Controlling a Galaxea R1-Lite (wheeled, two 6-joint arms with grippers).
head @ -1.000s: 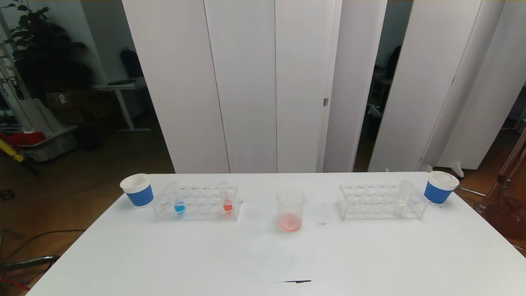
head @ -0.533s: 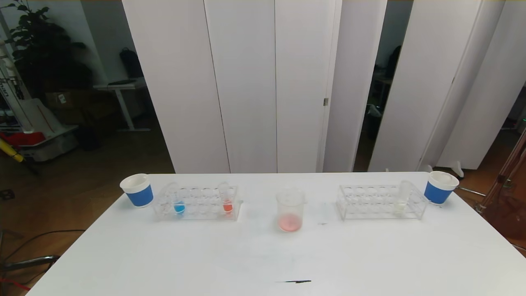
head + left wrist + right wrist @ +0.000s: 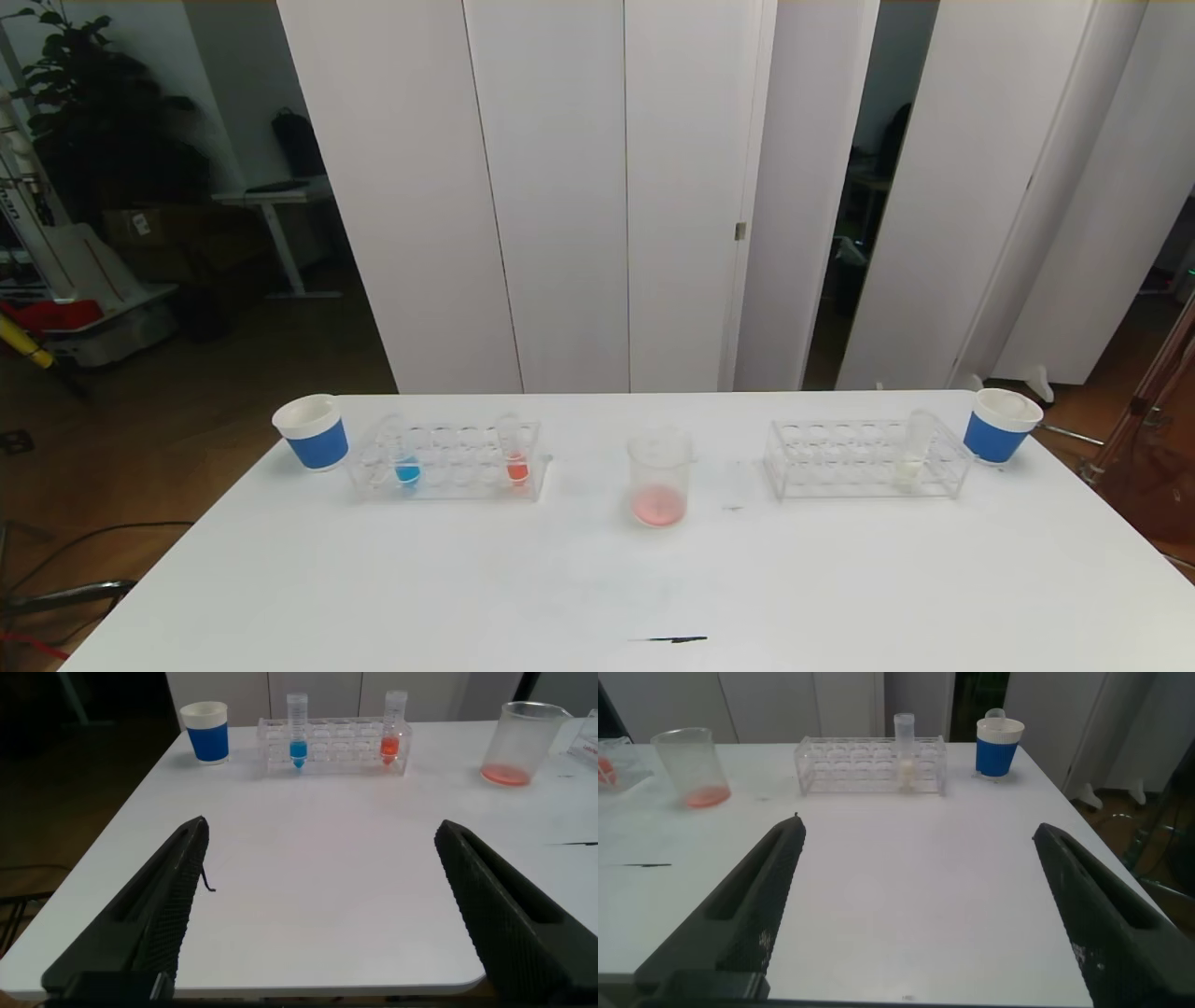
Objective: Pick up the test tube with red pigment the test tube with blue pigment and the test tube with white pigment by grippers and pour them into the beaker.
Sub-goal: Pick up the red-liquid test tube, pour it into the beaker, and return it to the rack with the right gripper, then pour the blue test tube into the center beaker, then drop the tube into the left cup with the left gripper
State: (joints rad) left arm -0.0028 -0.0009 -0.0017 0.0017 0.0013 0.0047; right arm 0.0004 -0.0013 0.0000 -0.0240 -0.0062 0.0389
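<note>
I am holding both pincers low at the near edge of the counter [image 3: 597, 579], well back from the glassware. The left pincer [image 3: 322, 905] is standing wide, nothing between its jaws; the right pincer [image 3: 920, 910] is likewise wide and holding nothing.

Positions: the test tube with blue pigment [image 3: 406, 462] is standing upright in the left rack [image 3: 448, 459], at the end nearest a paper cup [image 3: 313, 431]. The test tube with red pigment [image 3: 516, 459] is sitting in the same rack, at the end toward the beaker [image 3: 659, 478]. The test tube with white pigment [image 3: 913, 453] is standing in the right rack [image 3: 864, 457], beside the second cup [image 3: 999, 425]. The beaker is resting between the racks, with a thin red layer in its bottom, so I am judging a red pour already made.

Risks I am weighing:
- The tubes are slim, clear and smooth; a grip taken off centre could let one slip or tilt and spill pigment on the way.
- Lifting at a slant could drag the light rack along with the tube.
- The white tube is nearly colourless against the clear rack, so I am expecting to misjudge its place.
- Tipping too soon, short of the beaker's lip, would be putting pigment on the counter; a knock could topple the beaker.
</note>
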